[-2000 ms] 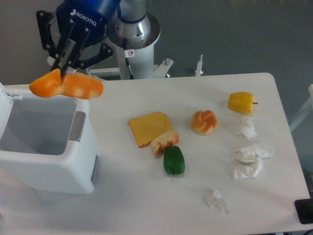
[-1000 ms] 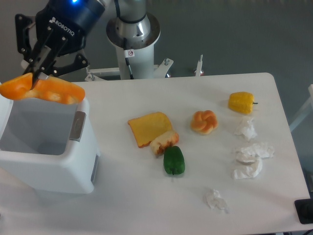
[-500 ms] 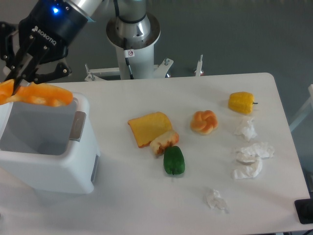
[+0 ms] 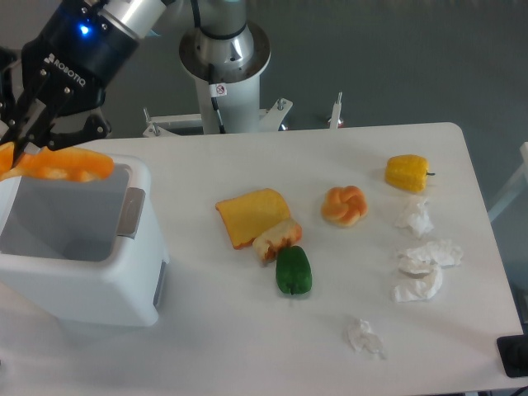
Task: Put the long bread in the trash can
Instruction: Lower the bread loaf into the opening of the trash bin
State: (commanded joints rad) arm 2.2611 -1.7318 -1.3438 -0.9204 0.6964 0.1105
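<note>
Pincer (image 4: 22,147) is gripping the long bread (image 4: 58,164), fingers closed across it near its left part. The long bread is hanging roughly level over the far rim of the trash can (image 4: 91,272), above the open grey interior; its left tip is running out of view at the picture's edge. Whether it is touching the rim cannot be told.

The trash can is sitting at the left end of the white tabletop (image 4: 330,346).

Mid-tabletop: yellow toast slice (image 4: 252,216), a small pale-orange piece (image 4: 277,238) touching its near corner, green pepper (image 4: 293,271) just beside. Knotted bun (image 4: 345,205) lying to the right, yellow pepper (image 4: 407,172) farther right, crumpled white papers (image 4: 425,268) along the right side.
</note>
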